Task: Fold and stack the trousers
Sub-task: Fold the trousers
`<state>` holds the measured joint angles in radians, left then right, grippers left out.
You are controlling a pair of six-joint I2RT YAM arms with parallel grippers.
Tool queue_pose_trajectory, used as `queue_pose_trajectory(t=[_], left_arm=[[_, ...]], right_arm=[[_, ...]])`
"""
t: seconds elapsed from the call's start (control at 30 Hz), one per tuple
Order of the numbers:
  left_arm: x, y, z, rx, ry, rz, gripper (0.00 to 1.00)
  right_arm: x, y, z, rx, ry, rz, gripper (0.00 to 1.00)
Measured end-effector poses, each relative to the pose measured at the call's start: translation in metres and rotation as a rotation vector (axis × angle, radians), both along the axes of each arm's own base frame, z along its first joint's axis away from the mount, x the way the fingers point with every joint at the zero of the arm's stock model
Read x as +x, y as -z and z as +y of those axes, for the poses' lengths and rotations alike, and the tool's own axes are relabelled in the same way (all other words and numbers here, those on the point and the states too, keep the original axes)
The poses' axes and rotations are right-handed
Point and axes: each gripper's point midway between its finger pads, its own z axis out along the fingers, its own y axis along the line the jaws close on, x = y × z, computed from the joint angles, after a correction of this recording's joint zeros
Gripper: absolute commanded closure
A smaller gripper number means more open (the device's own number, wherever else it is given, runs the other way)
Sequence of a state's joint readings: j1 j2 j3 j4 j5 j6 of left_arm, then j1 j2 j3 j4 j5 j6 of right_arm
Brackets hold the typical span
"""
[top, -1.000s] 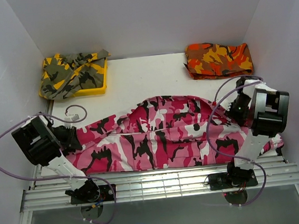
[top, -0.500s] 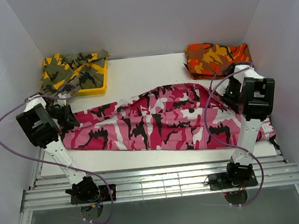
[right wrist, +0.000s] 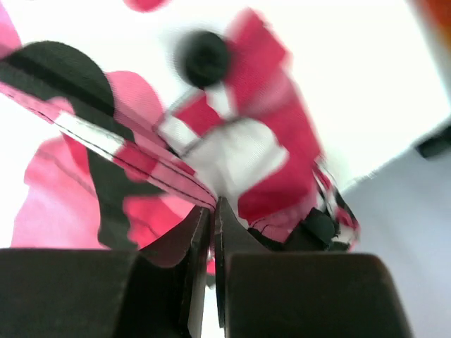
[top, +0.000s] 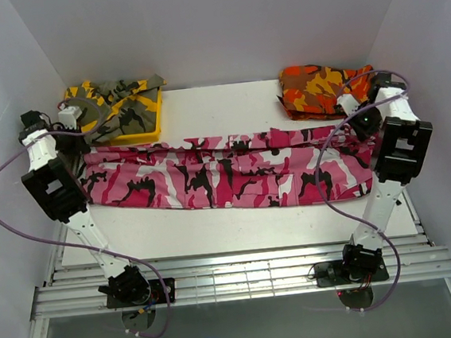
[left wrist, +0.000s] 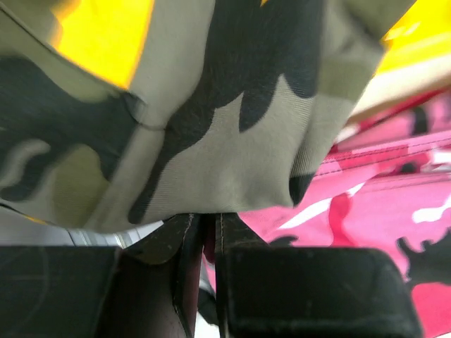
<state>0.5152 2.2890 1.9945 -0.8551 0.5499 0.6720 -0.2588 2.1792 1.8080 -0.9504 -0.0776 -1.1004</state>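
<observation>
Trousers point(top: 226, 177) between left claw point(left wrist: 204, 224), right claw point(right wrist: 213, 209)

One trousers point(top: 226, 177), two other garments point(top: 112, 108) point(top: 326, 89), one tray point(top: 138, 136), two arms point(top: 51, 186) point(top: 400, 152).

The long pink, white and black camouflage cloth trousers point(top: 226, 177) stretch left to right across the middle of the white table point(top: 231, 228). Behind them, at upper left, a yellow-olive camouflage garment point(top: 116, 111) lies in a yellow plastic tray point(top: 147, 134). At upper right, an orange-red camouflage garment point(top: 326, 89) lies on the table.

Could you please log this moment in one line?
left gripper: shut on trousers | right gripper: shut on trousers | trousers: stretched between them
</observation>
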Motion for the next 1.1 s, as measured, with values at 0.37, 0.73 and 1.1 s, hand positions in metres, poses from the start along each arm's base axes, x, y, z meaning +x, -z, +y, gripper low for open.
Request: queue_pose_trajectory(t=[0.37, 0.73, 1.1], left_arm=[[0.027, -0.039, 0.004, -0.052, -0.018, -0.141, 1.0], [0.038, -0.064, 0.005, -0.147, -0.015, -0.252, 1.0], [-0.038, -0.115, 0.01, -0.233, 0.045, -0.39, 1.0]], right_arm=[[0.015, -0.052, -0.011, 0.123, -0.009, -0.184, 0.92], [0.012, -0.073, -0.012, 0.197, -0.029, -0.259, 0.92], [-0.029, -0.132, -0.012, 0.218, -0.063, -0.387, 0.92]])
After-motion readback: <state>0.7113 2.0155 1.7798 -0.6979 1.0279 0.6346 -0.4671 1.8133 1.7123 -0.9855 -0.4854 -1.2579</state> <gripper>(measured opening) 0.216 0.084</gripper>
